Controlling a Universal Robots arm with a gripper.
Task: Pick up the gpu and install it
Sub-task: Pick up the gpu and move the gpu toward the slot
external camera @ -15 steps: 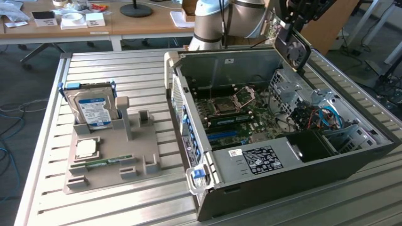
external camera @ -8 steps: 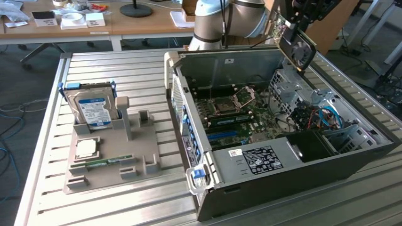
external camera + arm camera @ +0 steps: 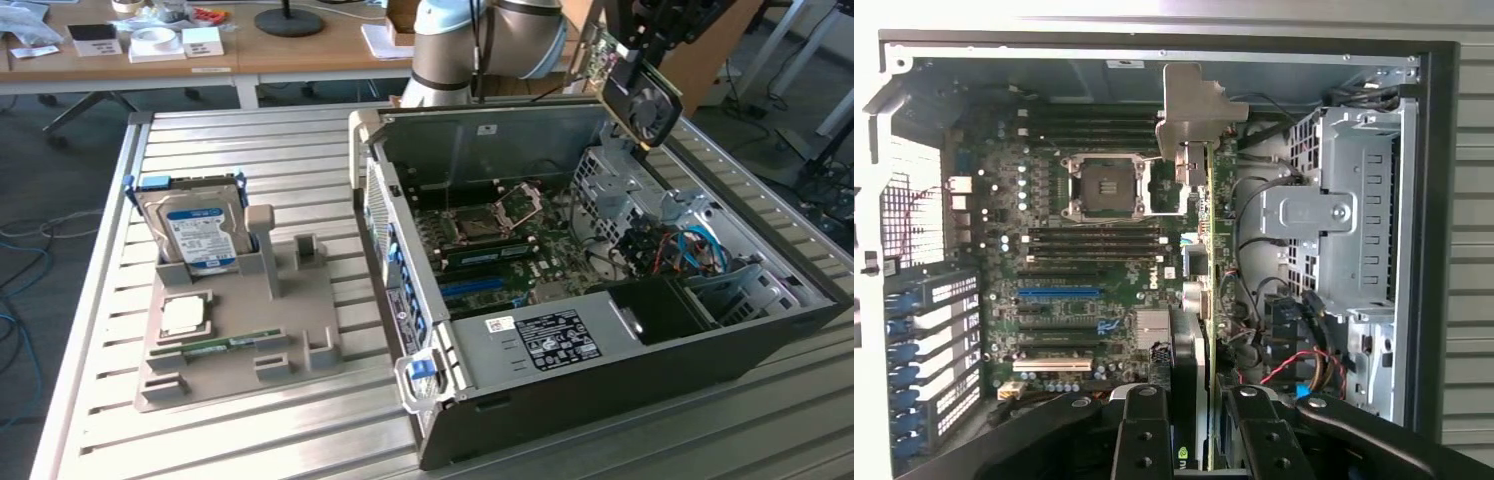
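Green, black-fanned flat gpu card (image 3: 642, 98) sits gripped between the jaws, long axis roughly level above the open metal computer case (image 3: 667, 372).

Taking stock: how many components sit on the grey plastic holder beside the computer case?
3: blue-labelled silver hard drive upright at the grey holder's far end; square silver processor lying in the middle; narrow green RAM stick nearer the camera. None seems hidden.

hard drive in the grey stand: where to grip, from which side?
Probably grip the hard drive at its free upper end, coming from above, fingers across the two broad faces. It stands on end with its lower end sunk in the grey stand, blue rails line its narrow sides, and a post rises close on the exterior view's right.
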